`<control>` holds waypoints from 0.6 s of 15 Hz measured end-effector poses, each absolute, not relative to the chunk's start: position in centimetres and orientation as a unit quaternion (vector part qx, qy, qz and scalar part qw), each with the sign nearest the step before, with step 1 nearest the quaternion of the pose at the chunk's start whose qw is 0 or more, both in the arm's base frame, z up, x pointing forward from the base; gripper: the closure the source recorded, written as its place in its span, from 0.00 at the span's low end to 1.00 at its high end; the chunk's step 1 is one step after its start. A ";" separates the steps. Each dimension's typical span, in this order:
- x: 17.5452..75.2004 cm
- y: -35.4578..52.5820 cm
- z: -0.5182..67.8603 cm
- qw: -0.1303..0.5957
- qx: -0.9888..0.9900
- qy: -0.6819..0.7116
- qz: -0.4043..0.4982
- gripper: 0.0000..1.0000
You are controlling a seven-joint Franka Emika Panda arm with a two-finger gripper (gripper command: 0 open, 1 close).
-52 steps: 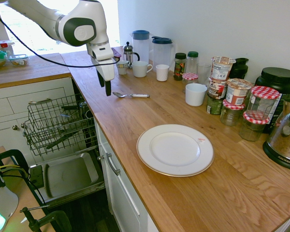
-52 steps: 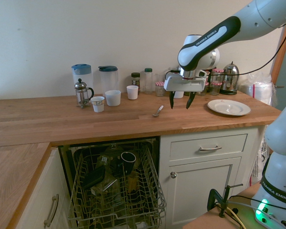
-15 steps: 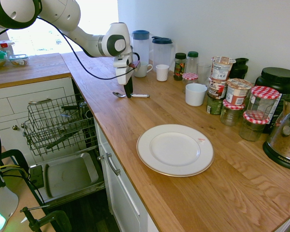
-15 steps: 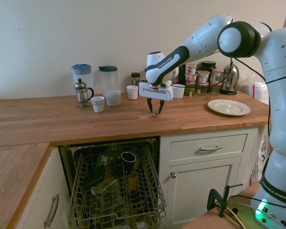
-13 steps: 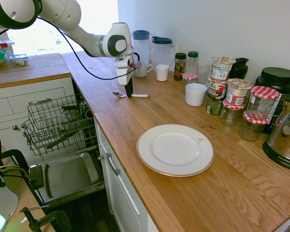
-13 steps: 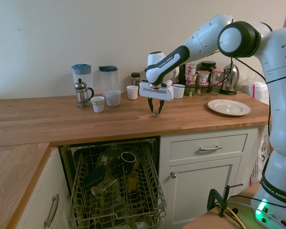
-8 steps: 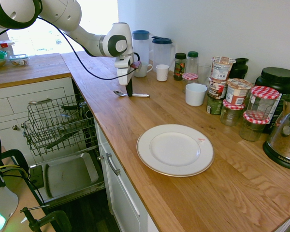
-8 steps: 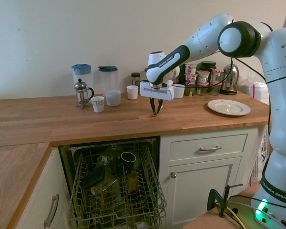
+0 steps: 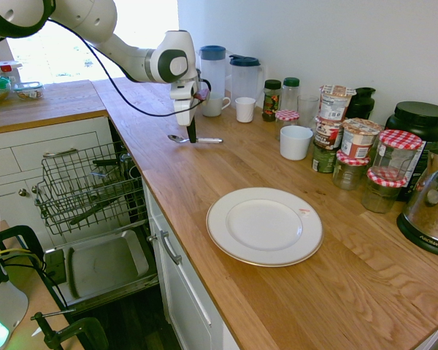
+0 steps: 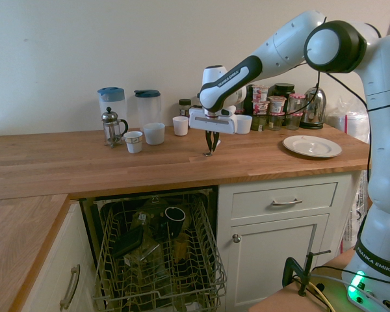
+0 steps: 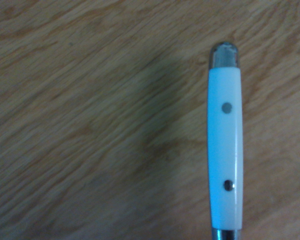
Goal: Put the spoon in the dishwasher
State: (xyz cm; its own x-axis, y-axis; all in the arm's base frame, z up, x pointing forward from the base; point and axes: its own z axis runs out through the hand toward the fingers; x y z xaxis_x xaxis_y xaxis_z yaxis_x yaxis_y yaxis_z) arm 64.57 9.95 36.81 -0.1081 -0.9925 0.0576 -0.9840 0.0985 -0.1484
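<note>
One spoon (image 9: 209, 141) shows in the first exterior view, between the tips of the pincer (image 9: 192, 140), its bowl sticking out on the side towards the dishwasher (image 9: 87, 189) and its pale handle on the other side, pointing towards the jars (image 9: 365, 164). The pincer points down at the worktop (image 9: 168, 182), clenched on the spoon near the middle of its length. The plate (image 9: 265, 226) lies well apart from them, nearer the camera, and a white cup (image 9: 296, 143) stands between the spoon and the jars. The dishwasher is open, its wire rack (image 9: 80, 191) out beside the worktop and lower than it. In the second exterior view the pincer's two dark fingers (image 10: 208, 142) come together at the spoon, whose bowl shows just below the tips, near the front edge of the worktop. The rack, with a dark cup (image 10: 175, 220) and other dishes in it, is below and to the picture's left of the pincer. In the wrist view the spoon's handle, white with two metal rivets and a metal end cap, stretches away from the pincer over the wood grain.
</note>
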 end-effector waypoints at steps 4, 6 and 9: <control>58.5 17.6 42.4 0.040 -0.719 0.687 -0.100 1.00; 54.2 23.1 42.8 0.038 -0.751 0.650 -0.106 1.00; 47.2 30.0 41.3 0.026 -0.795 0.597 -0.102 1.00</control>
